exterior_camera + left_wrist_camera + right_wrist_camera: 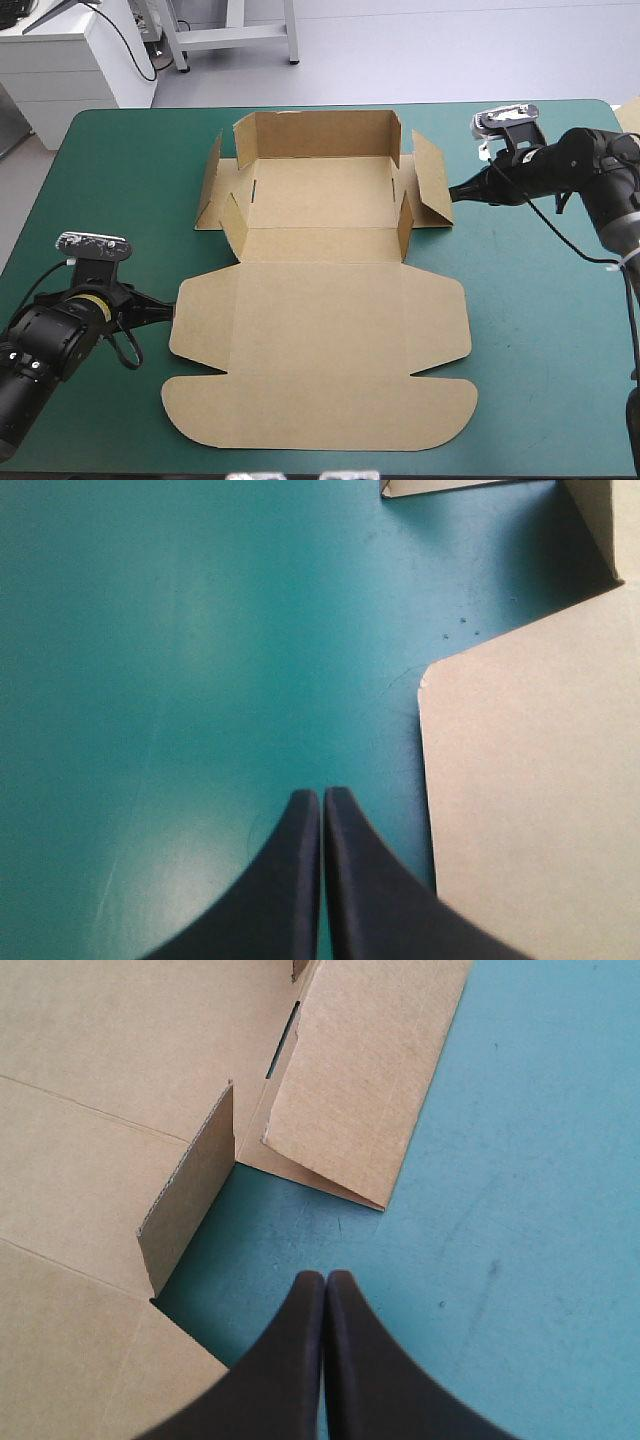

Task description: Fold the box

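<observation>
— Where is the cut brown corrugated-board box?
— Mid-table on the smooth teal-green cover; long axis from far edge to near; walls raised at the far end, rounded lid flat toward the near edge.
— The claws?
— Left gripper pinched together, holding nothing, lid corner just beside it; right gripper likewise, tilted side flap ahead; only that wrist view shows the fluted cut edges.

The right tool had its black fingers pressed together in one pointed arch, tips over the bare teal-green table. Just ahead of them lay the brown box. A short flap stood upright ahead and to one side. A broader side panel leaned straight ahead, its lower corner nearest the tips. A flat sheet of the box lay beside the fingers.
</observation>
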